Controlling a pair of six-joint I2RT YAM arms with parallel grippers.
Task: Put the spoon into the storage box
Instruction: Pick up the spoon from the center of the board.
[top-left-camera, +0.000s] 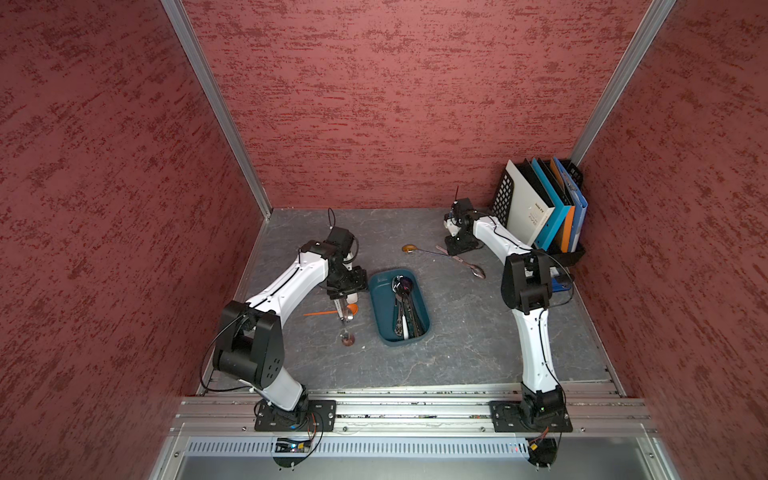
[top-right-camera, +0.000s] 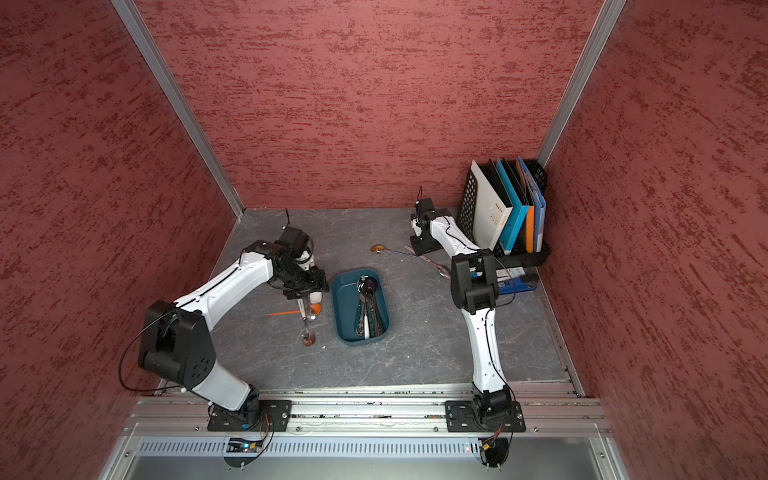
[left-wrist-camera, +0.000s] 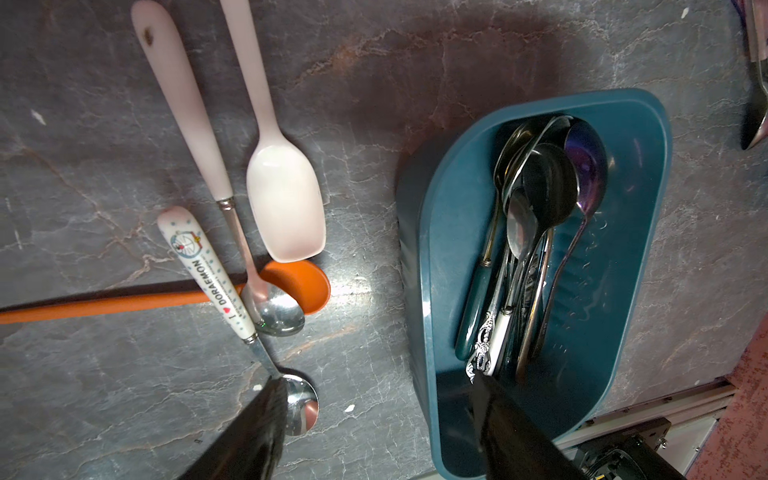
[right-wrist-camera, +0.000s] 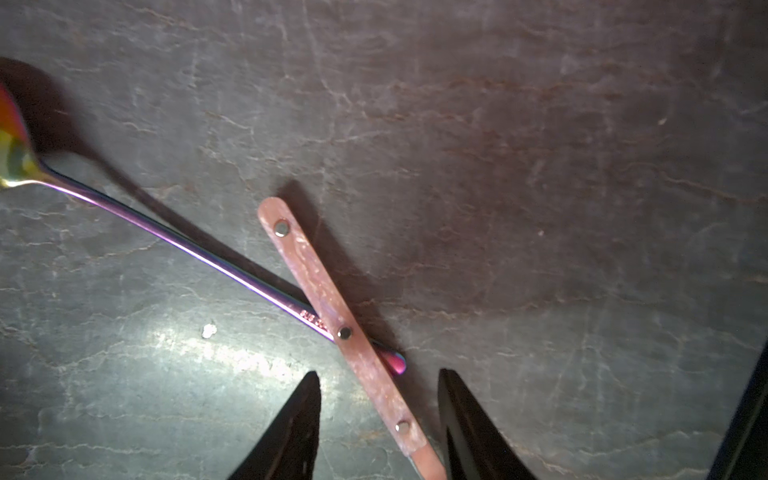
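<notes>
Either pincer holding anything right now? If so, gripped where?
Nothing is held. The left pincer is open near the Doraemon spoon. The right pincer is open, astride the riveted spoon handle with gaps on both sides.

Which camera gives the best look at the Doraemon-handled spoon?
The left wrist view: the Doraemon spoon is close, lettering readable, handle lying across the orange spoon. Both top views show it tiny, beside the storage box. The right wrist view misses it.
</notes>
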